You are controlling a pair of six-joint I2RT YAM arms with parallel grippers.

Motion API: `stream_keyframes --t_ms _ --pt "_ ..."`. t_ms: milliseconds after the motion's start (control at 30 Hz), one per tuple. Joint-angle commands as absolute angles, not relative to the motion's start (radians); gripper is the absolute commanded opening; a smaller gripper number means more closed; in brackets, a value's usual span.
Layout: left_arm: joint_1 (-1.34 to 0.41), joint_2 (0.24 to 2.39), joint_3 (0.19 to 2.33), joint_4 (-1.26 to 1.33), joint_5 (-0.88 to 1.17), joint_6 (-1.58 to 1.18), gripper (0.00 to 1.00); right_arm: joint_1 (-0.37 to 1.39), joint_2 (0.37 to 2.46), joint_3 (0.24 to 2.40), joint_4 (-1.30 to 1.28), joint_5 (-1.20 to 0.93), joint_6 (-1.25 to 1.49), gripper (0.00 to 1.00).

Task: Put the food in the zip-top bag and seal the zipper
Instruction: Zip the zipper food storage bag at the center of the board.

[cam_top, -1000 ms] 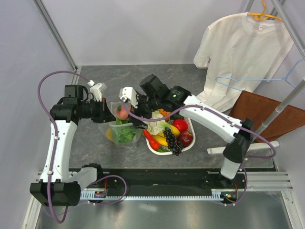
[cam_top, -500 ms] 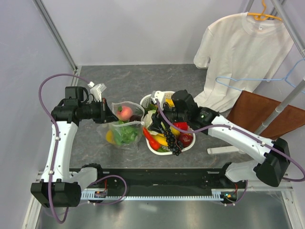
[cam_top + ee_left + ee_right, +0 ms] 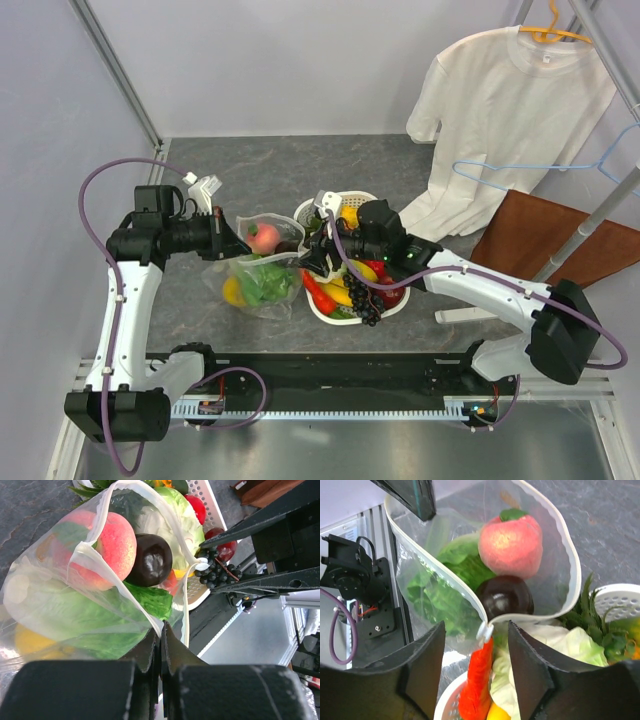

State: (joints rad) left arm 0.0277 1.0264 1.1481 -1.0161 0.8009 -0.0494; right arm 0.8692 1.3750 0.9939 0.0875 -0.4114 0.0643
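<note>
L gripper [image 3: 160, 630] shut, pinching zip-top bag [image 3: 262, 275] rim | R gripper [image 3: 476, 630] part open, fingers astride zipper [image 3: 572, 570] end, not clamped | bag on counter [image 3: 300, 170] beside basket [image 3: 620, 600], mouth open; holds peach [image 3: 511, 545], lettuce [image 3: 450, 575], dark fruit [image 3: 505, 597]

The left arm [image 3: 118, 300] and right arm [image 3: 480, 283] are both rocking white shells, black joints, and purple cables [image 3: 84, 195] looping alongside.
</note>
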Motion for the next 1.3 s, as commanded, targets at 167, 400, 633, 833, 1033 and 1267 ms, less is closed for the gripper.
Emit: stream_keyframes --t_ms 167,400,633,833,1033,1267 --pt "0.04 1.006 1.16 -0.959 0.87 -0.092 0.02 0.884 1.404 0.988 0.175 -0.419 0.086 0.6" --pt "0.043 1.002 1.157 -0.957 0.874 -0.094 0.02 0.881 1.393 0.977 0.111 -0.37 0.078 0.63" --pt "0.043 1.008 1.158 -0.948 0.879 -0.101 0.02 0.882 1.41 0.962 0.124 -0.377 0.13 0.69" --pt "0.044 1.008 1.157 -0.942 0.882 -0.107 0.02 0.882 1.41 0.931 0.193 -0.365 0.164 0.57" --pt "0.046 1.008 1.147 -0.937 0.893 -0.115 0.02 0.882 1.422 0.957 0.221 -0.347 0.172 0.28" --pt "0.051 0.997 1.143 -0.943 0.885 -0.097 0.02 0.882 1.445 1.038 0.19 -0.318 0.118 0.0"
